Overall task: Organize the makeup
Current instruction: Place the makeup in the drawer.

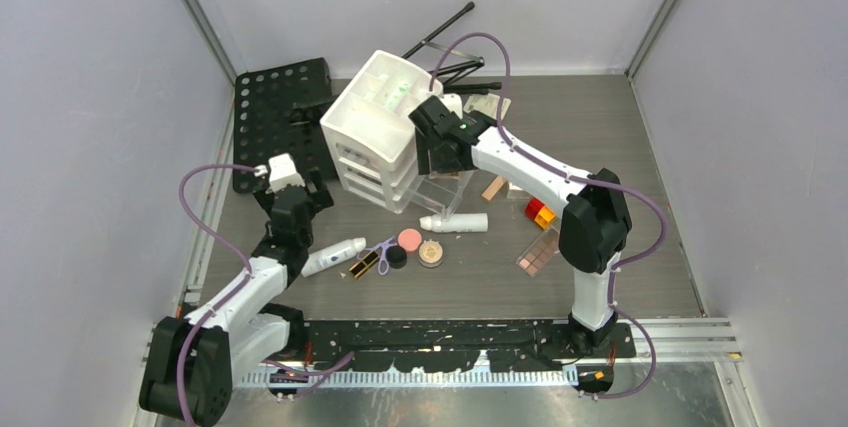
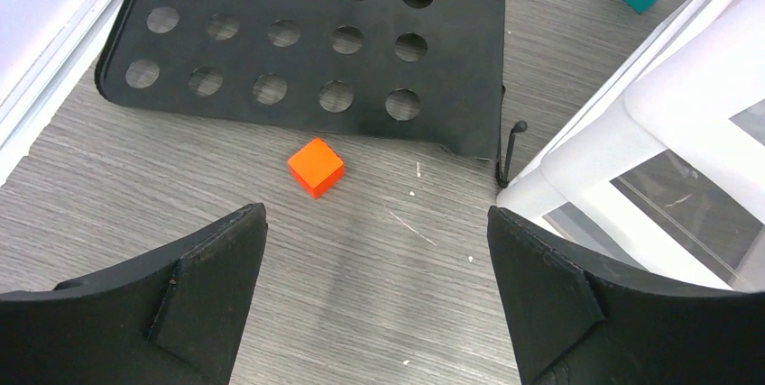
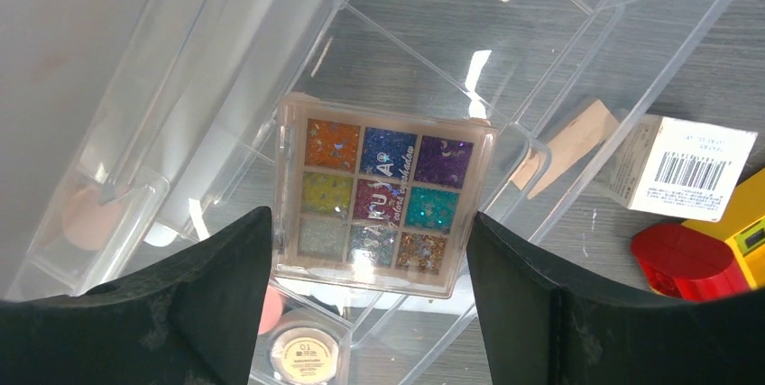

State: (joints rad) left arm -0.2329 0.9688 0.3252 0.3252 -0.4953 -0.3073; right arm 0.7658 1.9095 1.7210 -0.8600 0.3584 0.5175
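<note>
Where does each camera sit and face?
Top external: high behind the robot, facing down at the table; left arm, right arm.
Left wrist: facing down at an orange cube; open left gripper.
Right wrist: facing down at the eyeshadow palette over a clear drawer; right gripper closed on the palette.
Shared: top and left wrist both show the white organizer.

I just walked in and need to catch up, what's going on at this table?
Two robot arms are sorting makeup. The right tool hangs over a clear drawer by the white organizer. A palette is gripped between the right fingers. The left tool is open and empty, above the table near an orange cube. Lying loose in front of the organizer are bottles, a lipstick and compacts.
</note>
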